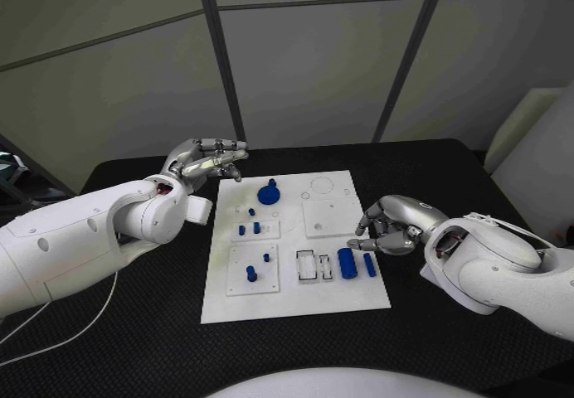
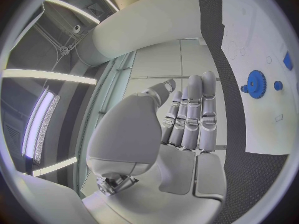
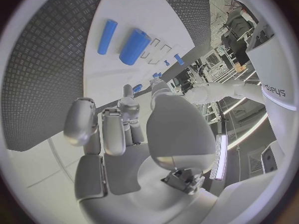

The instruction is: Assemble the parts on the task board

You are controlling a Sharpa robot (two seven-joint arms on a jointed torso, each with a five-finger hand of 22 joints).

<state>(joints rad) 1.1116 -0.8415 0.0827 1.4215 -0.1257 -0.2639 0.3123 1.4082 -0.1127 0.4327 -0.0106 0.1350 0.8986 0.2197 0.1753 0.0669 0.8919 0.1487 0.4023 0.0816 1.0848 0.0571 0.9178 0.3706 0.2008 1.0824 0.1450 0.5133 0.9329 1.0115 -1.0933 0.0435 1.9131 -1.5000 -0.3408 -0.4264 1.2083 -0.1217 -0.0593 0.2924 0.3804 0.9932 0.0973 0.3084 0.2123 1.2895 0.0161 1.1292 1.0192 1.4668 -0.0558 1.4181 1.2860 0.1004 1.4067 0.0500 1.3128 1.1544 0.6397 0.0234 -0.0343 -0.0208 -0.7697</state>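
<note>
The white task board (image 1: 299,294) lies mid-table. At its far left stands a blue gear (image 1: 269,195), with small blue pegs (image 1: 254,214) below it and two more blue pieces (image 1: 251,274) on the near-left panel. A thick blue cylinder (image 1: 346,263) and a thin blue rod (image 1: 370,264) lie near the right edge. My left hand (image 1: 206,160) hovers off the board's far left corner, fingers straight and holding nothing (image 2: 187,119); the gear (image 2: 255,83) lies to the right of it and slightly nearer. My right hand (image 1: 389,225) hangs off the right edge, well above the table and just right of the cylinder (image 3: 134,47) and rod (image 3: 107,36), fingers bent, nothing in them.
Two pale rectangular frames (image 1: 313,266) sit beside the cylinder. A square white panel with round holes (image 1: 327,203) takes the board's far right. Black table (image 1: 454,166) surrounds the board on all sides.
</note>
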